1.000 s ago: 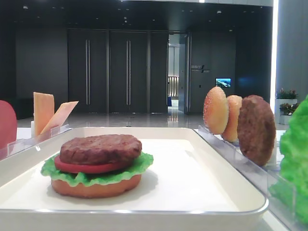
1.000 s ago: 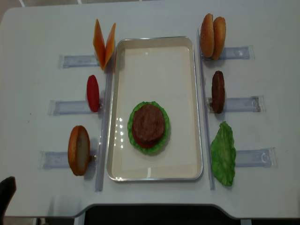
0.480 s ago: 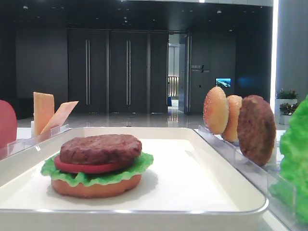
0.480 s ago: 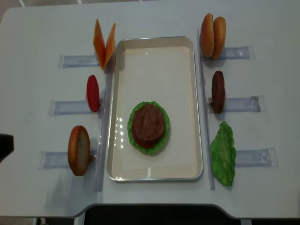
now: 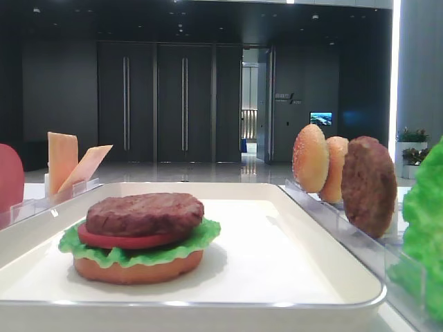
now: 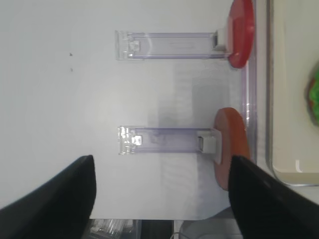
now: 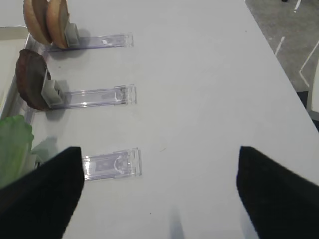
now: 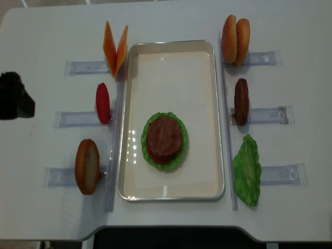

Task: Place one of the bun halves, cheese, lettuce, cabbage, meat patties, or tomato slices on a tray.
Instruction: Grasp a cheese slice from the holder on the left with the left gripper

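White counter (image 8: 171,21) carries six clear acrylic holder racks (image 8: 270,115): three at 9 o'clock of centre, three at 3 o'clock, each lying flat and pointing outward. Low front view background: dark double doors (image 5: 156,104) at 12 o'clock, small lit screen (image 5: 320,118) at 2 o'clock, potted plants (image 5: 412,136) at 3 o'clock.

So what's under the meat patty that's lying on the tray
Under the meat patty on the tray sit a red tomato slice, then ruffled lettuce, then a bun half at the bottom. Only their edges show; their middles are covered.
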{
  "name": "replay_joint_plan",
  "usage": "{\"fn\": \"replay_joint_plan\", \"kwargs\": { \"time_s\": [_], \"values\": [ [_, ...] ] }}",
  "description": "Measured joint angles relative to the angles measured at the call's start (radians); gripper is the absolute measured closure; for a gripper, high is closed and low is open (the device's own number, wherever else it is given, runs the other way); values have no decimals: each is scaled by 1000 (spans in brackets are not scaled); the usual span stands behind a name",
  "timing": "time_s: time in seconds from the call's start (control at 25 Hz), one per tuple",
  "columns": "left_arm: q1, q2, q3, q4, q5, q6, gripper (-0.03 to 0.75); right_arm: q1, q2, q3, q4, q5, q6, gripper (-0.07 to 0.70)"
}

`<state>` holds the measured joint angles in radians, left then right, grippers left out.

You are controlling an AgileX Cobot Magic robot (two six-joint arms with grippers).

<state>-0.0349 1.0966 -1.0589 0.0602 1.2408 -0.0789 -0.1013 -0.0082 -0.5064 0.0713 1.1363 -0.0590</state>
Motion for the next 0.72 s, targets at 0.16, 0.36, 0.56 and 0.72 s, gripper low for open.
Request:
{"fn": "replay_joint_plan", "kwargs": {
  "time_s": [0.16,0.36,0.56,0.72],
  "values": [
    [0,135,-59,36,0,-29,83,0,0,0,0,0,0,40],
    [0,259,-124,36,-2,-57,83,0,0,0,0,0,0,40],
    [0,344,-176,36,-3,-60,83,0,0,0,0,0,0,40],
    [0,407,-219,36,-4,-61,83,0,0,0,0,0,0,40]
  ]
}}
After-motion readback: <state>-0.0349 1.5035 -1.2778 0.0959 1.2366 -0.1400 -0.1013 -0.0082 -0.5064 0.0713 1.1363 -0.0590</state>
